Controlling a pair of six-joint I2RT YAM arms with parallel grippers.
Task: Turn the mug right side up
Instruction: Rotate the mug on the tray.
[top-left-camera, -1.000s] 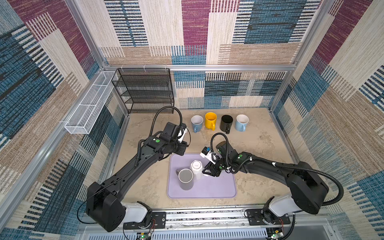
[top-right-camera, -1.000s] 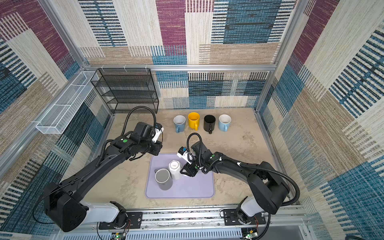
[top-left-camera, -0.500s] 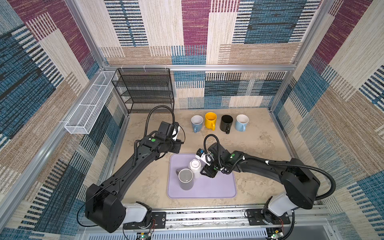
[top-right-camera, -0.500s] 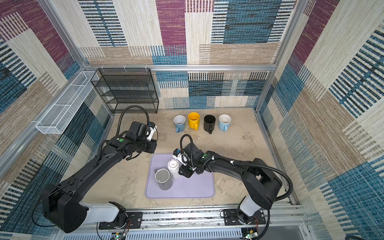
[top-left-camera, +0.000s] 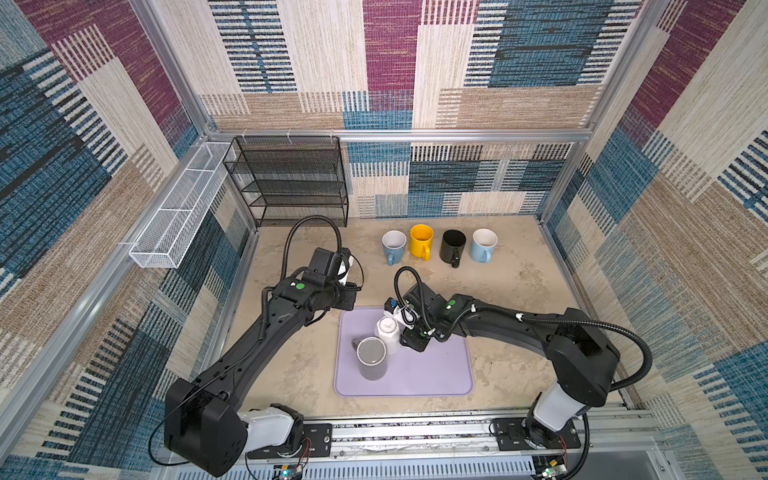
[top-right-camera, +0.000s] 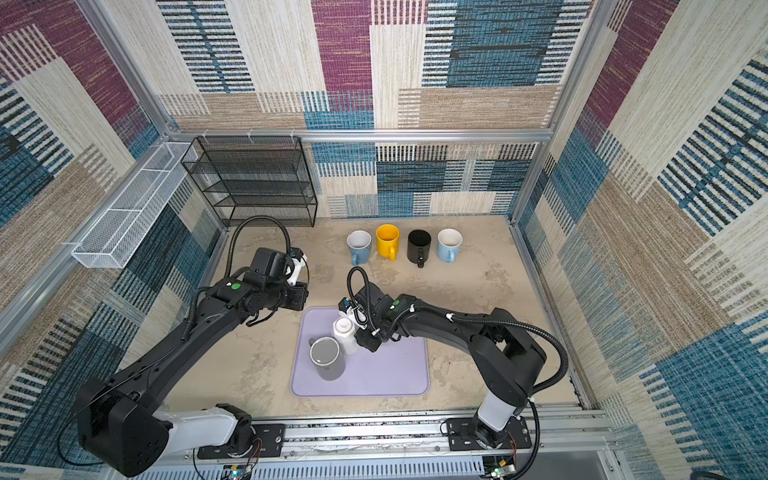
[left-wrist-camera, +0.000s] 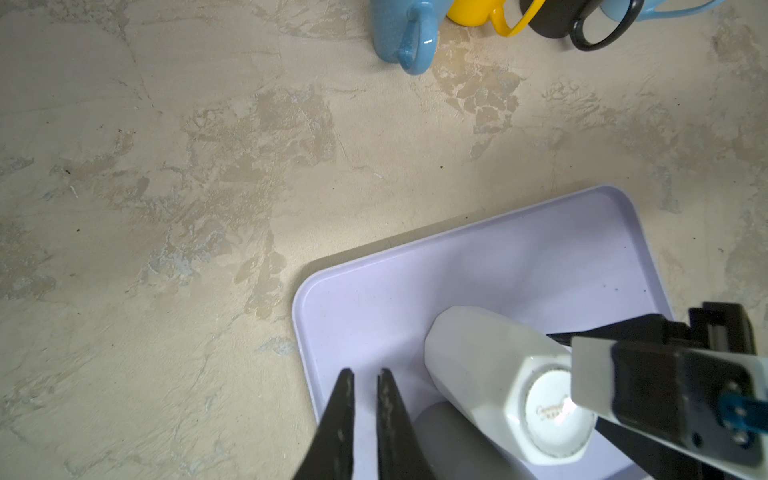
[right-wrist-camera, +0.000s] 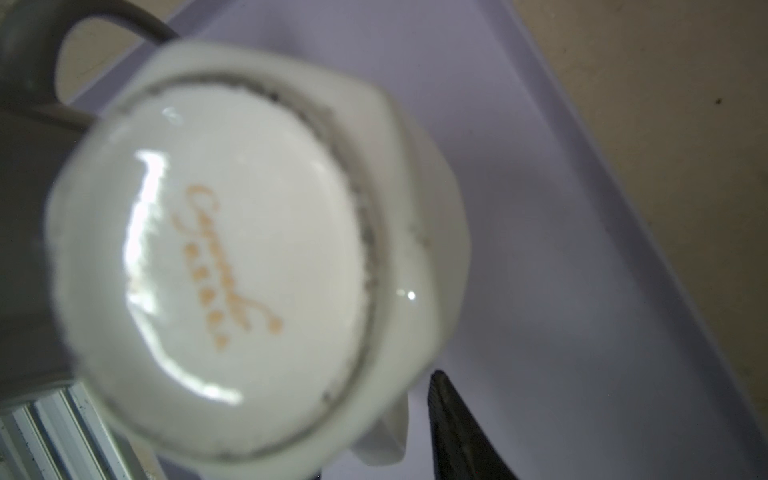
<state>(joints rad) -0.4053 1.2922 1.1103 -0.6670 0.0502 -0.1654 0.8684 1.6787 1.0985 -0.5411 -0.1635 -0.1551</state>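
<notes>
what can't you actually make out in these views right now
Handle of the white mug: hidden under the right gripper in both top views.
Grip of the right gripper: the right wrist view shows one finger; the mug hides the rest.
The gold script on its base: blurred, unreadable.

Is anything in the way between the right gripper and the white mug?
Nothing visible. The right gripper sits right beside the white mug on the tray. The grey mug stands on the white mug's other side.
</notes>
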